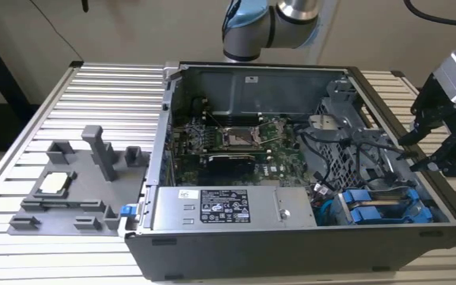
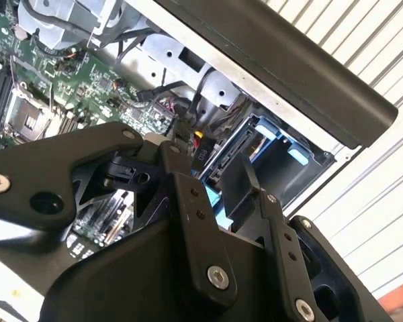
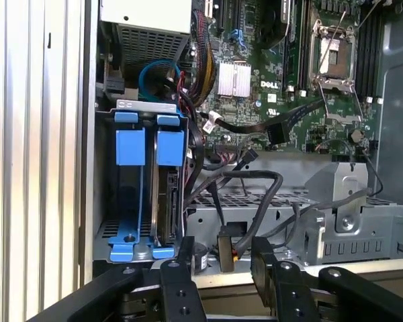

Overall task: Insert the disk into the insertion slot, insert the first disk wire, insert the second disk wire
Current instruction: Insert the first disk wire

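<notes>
Black and limp, the thin disk wire (image 3: 213, 204) likely flops if held mid-cord; its small stiff plug (image 3: 225, 253), between the black gripper's (image 3: 223, 247) parted fingers, seems the sounder hold.

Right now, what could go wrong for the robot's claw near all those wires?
1. The open gripper sits among loose black cables. A finger might snag one and tug it.
2. The small connector between the fingers looks ungripped, so closing off-centre could push it aside instead of catching it.
</notes>
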Controlling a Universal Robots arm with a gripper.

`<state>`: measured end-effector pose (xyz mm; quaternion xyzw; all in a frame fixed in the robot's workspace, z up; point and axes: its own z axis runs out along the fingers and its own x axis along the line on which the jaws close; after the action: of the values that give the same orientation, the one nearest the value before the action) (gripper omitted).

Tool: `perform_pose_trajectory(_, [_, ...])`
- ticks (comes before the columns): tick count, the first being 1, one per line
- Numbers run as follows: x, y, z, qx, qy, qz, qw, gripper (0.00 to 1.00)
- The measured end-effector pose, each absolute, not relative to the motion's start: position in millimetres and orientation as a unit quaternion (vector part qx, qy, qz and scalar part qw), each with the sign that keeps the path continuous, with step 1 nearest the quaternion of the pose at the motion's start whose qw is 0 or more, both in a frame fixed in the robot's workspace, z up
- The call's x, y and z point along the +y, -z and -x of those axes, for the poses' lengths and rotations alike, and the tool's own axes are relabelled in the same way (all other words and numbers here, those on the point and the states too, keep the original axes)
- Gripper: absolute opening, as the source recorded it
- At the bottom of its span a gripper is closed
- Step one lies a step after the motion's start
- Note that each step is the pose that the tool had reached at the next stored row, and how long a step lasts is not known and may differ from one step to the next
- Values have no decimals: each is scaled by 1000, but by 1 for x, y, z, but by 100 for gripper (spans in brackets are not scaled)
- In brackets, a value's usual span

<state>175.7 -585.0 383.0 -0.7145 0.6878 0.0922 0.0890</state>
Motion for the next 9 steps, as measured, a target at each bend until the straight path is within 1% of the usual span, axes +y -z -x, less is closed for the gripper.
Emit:
perform_pose_trajectory(2, [-585, -383, -176, 688, -92, 715, 89, 47])
perform_pose_trajectory(3, [-585, -383, -176, 688, -92, 715, 89, 45])
perform_pose_trajectory(4, [-585, -383, -176, 688, -92, 715, 89, 38])
perform_pose_trajectory(6, [-585, -383, -176, 688, -92, 714, 89, 38])
perform_pose_trajectory(7, [-585, -383, -176, 688, -92, 714, 89, 26])
perform_pose_trajectory(8, [-585, -383, -176, 688, -92, 714, 89, 20])
perform_pose_trajectory(9, [-585, -383, -176, 688, -92, 714, 89, 19])
